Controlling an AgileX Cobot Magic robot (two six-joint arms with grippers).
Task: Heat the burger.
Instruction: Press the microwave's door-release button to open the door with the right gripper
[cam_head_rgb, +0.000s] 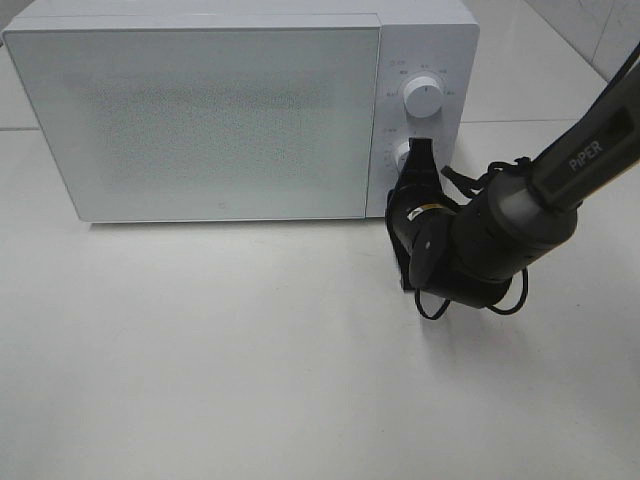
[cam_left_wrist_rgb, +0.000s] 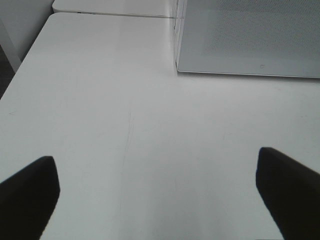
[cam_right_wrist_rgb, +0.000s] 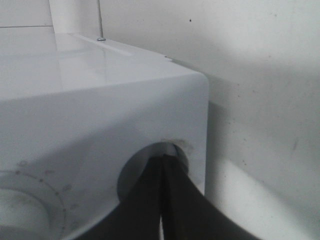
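At lower knob (cam_head_rgb: 401, 157) of microwave (cam_head_rgb: 200, 120), clenched right hand (cam_head_rgb: 421, 148) rested, likely pressing it to open the door; left hand (cam_left_wrist_rgb: 157, 185) hung released.

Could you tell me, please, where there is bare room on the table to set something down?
Free: the wide table stretch before the microwave, and the strip left of it. Crowded: by the lower knob, where the right gripper, jaws shut, and its arm hang.

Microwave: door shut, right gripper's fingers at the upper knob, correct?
No. The microwave door is shut, but the right gripper is at the lower knob, not the upper knob; the exterior high view shows it.
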